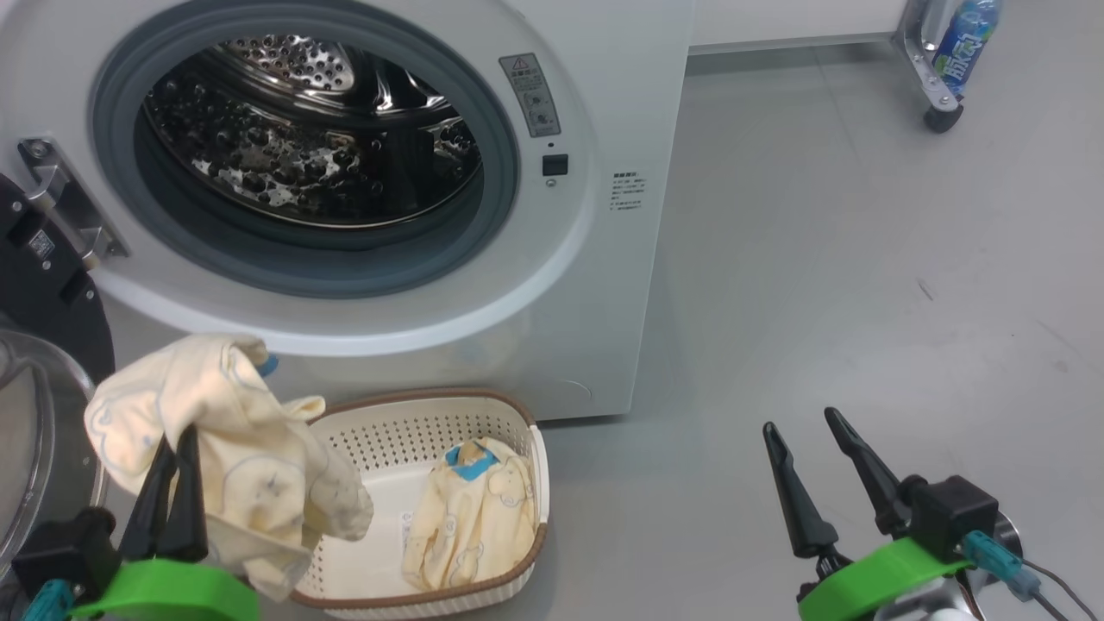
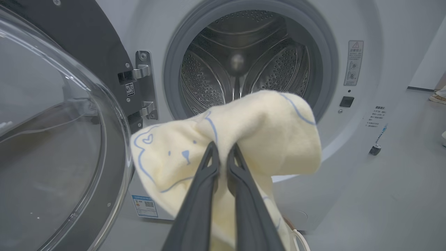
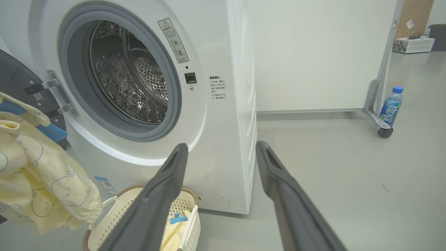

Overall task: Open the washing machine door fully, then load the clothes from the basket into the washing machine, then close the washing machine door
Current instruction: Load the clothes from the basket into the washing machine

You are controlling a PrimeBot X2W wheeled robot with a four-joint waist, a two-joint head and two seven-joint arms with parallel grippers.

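Now left gripper pinches yellow garment tight, held above left end of basket, facing drum opening; high hold probably so cloth clears gasket lip. Washing machine door stands wide at left, out of path. Second garment lies in basket, on floor just before washing machine. Right gripper spread, empty, well aside, likely for room.

Bright, even white light is filling all three views, and shadows on the pale grey floor are looking faint. The perforated steel drum is giving sharp glints; the bulging clear glass bowl of the door is carrying pale reflections. The long dark fingers of the left gripper are looking slightly blurred near the lens. The wrist views are bending the straight edges of the big white washing machine.
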